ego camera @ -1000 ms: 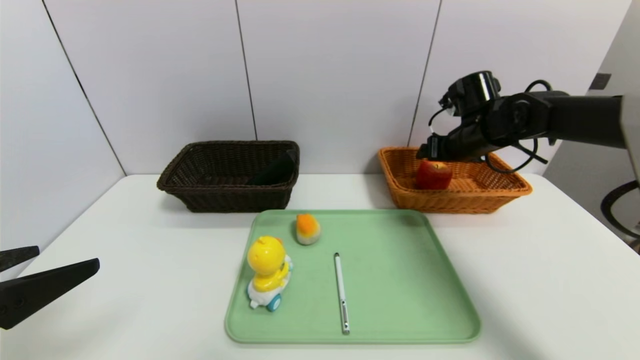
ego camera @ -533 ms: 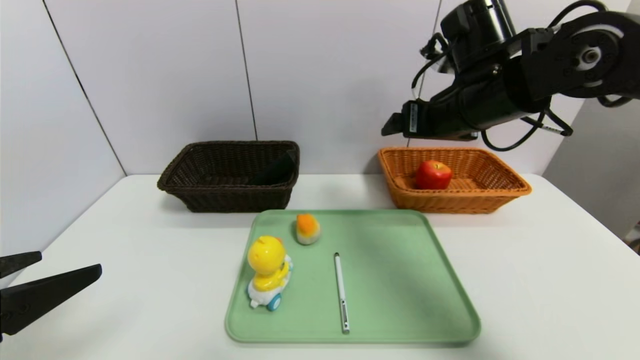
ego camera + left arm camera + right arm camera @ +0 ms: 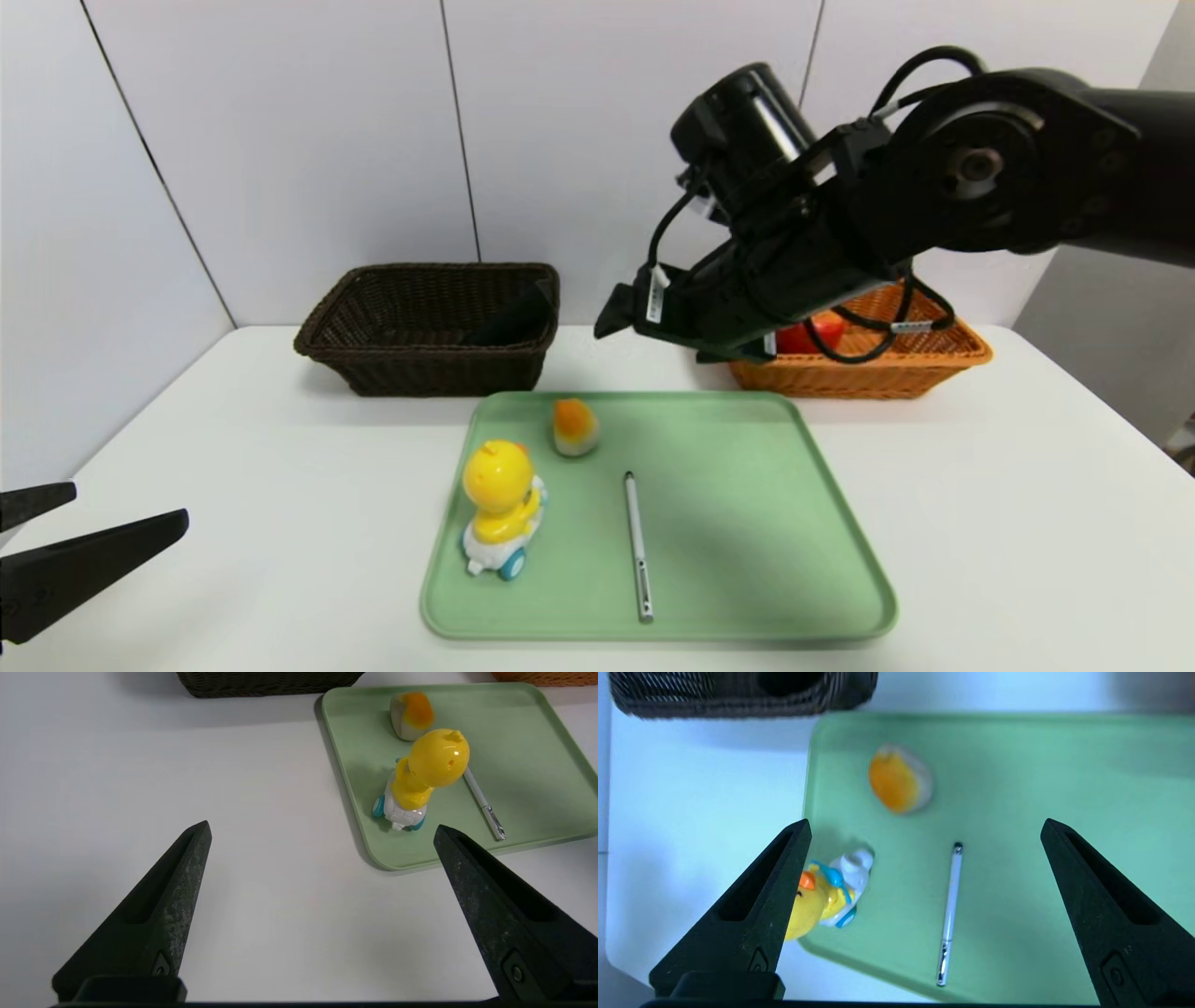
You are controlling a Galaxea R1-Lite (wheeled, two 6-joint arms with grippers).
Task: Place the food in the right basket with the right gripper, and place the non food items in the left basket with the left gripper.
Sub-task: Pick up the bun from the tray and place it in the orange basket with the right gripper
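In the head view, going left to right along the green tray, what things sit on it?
Yellow duck toy on its white wheeled base → small rounded white piece with an orange-yellow top → slim white-silver pen, all on the green plastic tray.

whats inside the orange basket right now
A red apple lies in the orange-tan basket. The open right gripper and its arm hang in front, covering part of the apple and the basket's left part, so anything else there is hidden.

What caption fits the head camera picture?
Open right gripper swings over green tray toward orange-topped food; apple sits in orange basket.
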